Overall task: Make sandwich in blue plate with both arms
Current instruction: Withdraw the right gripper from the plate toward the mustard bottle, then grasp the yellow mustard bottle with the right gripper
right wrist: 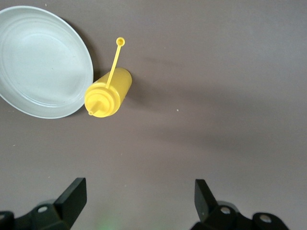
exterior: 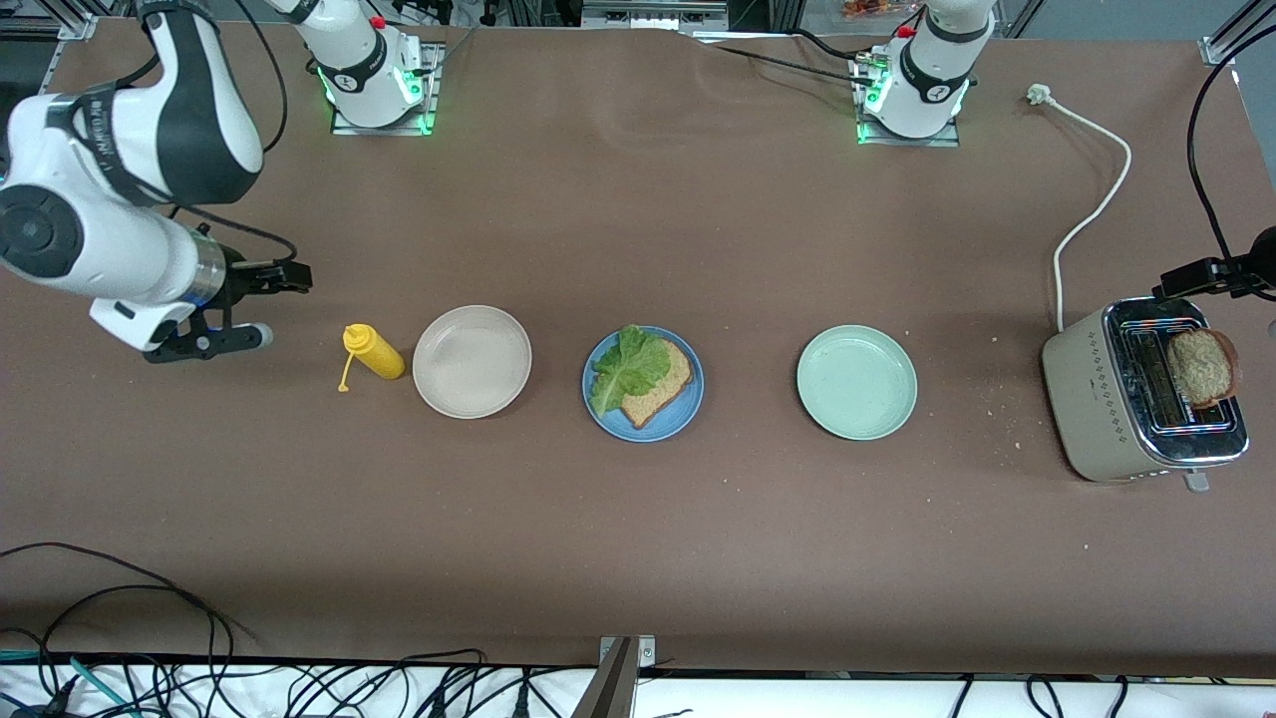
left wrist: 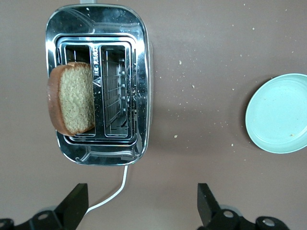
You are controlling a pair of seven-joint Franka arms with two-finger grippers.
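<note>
- Toaster (exterior: 1141,404) sits at the left arm's end of the table and reaches nearest the front camera; one brown slice (exterior: 1203,366) stands up out of a slot, other slot looks empty
- blue plate (exterior: 690,404) mid-table, between the beige plate (exterior: 472,361) and the mint plate (exterior: 856,382); on it a toast slice (exterior: 663,389) with a lettuce leaf (exterior: 624,367) on top, leaf overhanging toward the beige plate; top slice missing, so sandwich looks half built
- left gripper (left wrist: 141,203) hovers over the table just beside the toaster, fingers spread wide, nothing between them
- right gripper (right wrist: 139,201) over bare table near the yellow squeeze bottle (exterior: 375,352), fingers spread, empty; this arm is on the move
- handling, my guess: toaster slice is light, dry, stiff but crumbly; pinch it across its flat faces on the part sticking up, gentle squeeze, lift straight up so it clears the slot wires; too much force likely cracks it
- lettuce soft and loose; lowering the slice flat should avoid shoving it off; crumbs (left wrist: 192,86) dot the table
</note>
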